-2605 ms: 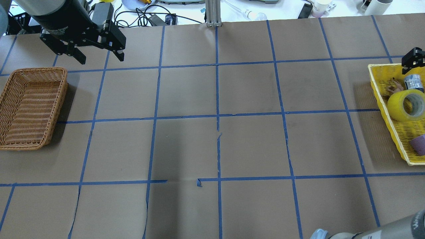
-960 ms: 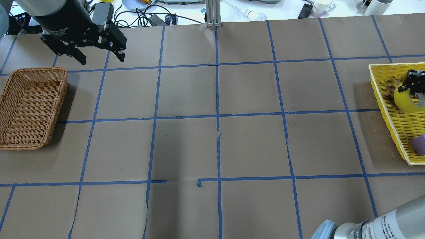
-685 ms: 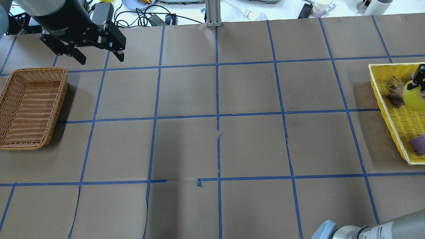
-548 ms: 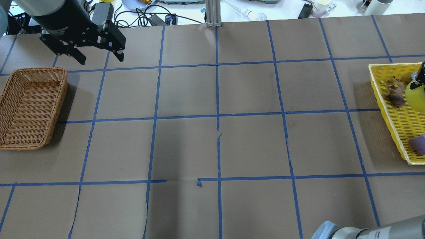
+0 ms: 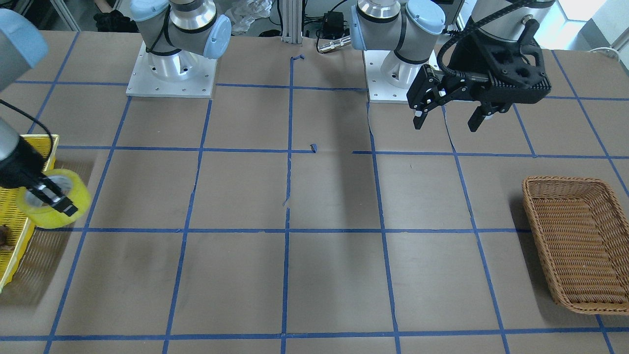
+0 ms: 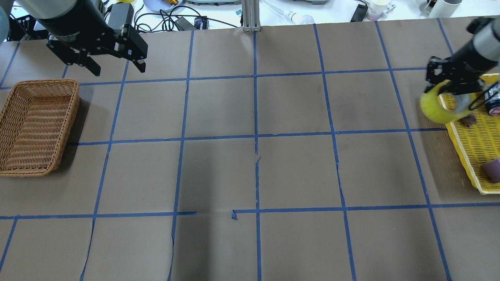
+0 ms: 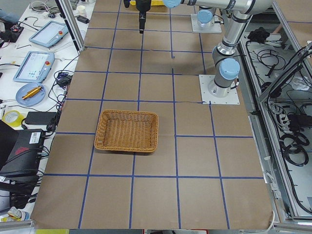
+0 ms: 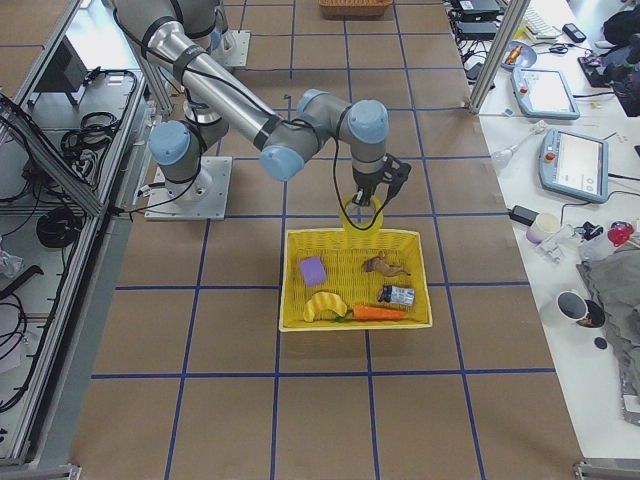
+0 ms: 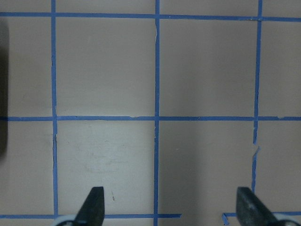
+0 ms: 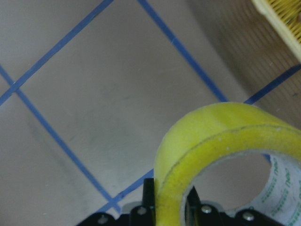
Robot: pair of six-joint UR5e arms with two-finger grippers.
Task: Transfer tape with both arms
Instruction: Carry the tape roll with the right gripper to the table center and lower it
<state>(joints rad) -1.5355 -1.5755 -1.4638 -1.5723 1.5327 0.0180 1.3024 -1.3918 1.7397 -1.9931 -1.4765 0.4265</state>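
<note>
**Item:** bright yellow roll of wide tape [image 6: 435,111] with a white inner core.

**Location:** in the air over the rim of the yellow plastic mesh basket [image 6: 470,152], on its side facing the open worktop, clear of the basket floor.

**Held by:** my right gripper [image 5: 51,197], clamped on one wall of the roll with one finger inside the core. The roll hangs below it.

**Orientation:** roughly flat. I judge the core axis runs roughly upright.

**Receiver:** my left gripper [image 6: 119,70], jaws spread wide and empty, well apart from the basket at the worktop's far end.

**Bearing:** the tape lies lengthwise down the worktop from the left gripper, and the right arm is far nearer. The handover likely needs the left gripper on the roll's free wall.
</note>
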